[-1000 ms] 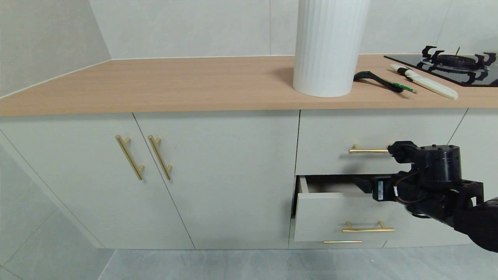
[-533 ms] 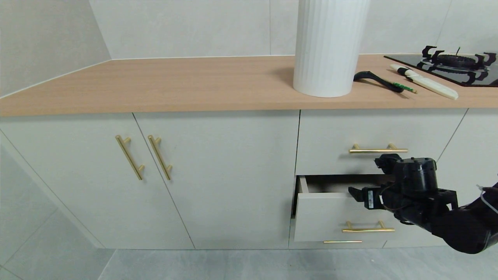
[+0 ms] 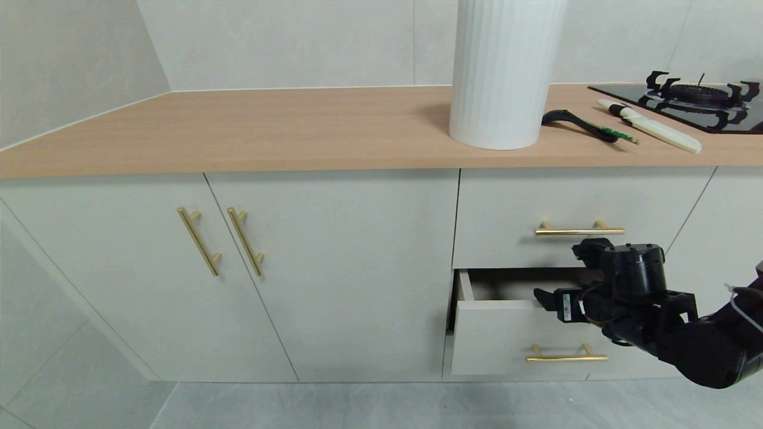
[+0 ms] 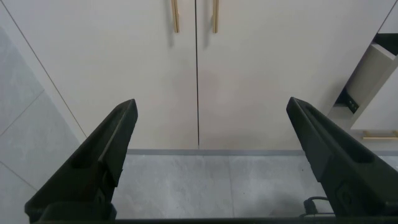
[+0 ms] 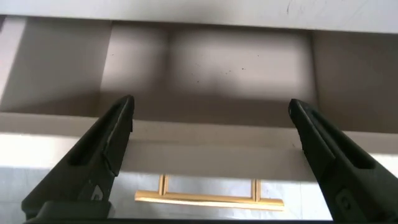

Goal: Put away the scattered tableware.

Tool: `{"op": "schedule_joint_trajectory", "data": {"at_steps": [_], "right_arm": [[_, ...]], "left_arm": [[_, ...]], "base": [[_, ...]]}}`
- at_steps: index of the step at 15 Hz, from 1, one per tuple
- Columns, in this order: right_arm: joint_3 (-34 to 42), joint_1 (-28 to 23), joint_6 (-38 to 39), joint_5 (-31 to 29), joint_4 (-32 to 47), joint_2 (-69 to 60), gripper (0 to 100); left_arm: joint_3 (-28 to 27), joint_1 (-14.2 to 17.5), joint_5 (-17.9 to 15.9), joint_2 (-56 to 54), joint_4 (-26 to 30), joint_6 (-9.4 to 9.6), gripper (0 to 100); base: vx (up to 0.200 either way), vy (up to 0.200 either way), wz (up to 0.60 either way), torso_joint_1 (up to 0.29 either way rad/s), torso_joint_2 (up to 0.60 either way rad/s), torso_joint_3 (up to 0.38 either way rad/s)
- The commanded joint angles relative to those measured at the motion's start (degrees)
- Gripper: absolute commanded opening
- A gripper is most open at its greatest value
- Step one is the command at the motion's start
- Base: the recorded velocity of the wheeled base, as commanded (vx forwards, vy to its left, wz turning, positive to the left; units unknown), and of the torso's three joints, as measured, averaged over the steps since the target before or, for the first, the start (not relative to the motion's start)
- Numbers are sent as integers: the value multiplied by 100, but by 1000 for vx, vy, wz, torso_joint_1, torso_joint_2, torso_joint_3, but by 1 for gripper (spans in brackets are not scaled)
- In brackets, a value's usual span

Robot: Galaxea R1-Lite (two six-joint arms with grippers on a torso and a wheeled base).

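Note:
On the wooden counter (image 3: 268, 128) lie a black spoon (image 3: 575, 122), green-tipped chopsticks (image 3: 620, 134) and a white knife (image 3: 656, 131), all to the right of a tall white ribbed cylinder (image 3: 503, 71). Below them the lower drawer (image 3: 506, 333) stands partly pulled out. My right gripper (image 3: 566, 280) hovers at the drawer's opening, just above its front panel, open and holding nothing. In the right wrist view the right gripper (image 5: 211, 155) straddles the front panel's top edge, with the gold handle (image 5: 208, 198) below. My left gripper (image 4: 211, 155) is open, low, facing the cabinet doors (image 4: 196, 68).
A gas hob (image 3: 697, 98) occupies the counter's far right. The shut upper drawer has a gold handle (image 3: 578, 230). Two cabinet doors with gold handles (image 3: 199, 240) fill the left side. Grey tiled floor (image 3: 357, 405) runs below.
My right gripper has dropped from the upper drawer's handle to the lower drawer's opening and shifted left. The lower drawer has come out slightly farther.

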Motion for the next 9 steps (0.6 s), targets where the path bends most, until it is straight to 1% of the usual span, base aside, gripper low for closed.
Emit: {"op": "schedule_joint_trajectory", "data": {"at_steps": [1,7,9], "right_arm": [[-5,4,-10,-8,142,-40,100],[-49,13,-18,71,1478,-822,100],[-67,13,-27,176,1812,-962,100]], "left_arm": [[0,1,2,7,-2,-4,100],[0,1,2,7,-2,-4,100],[0,1,2,7,-2,4,100]], "base": [[0,0,0,0,0,0],[0,0,0,0,0,0],[0,0,0,0,0,0]]}}
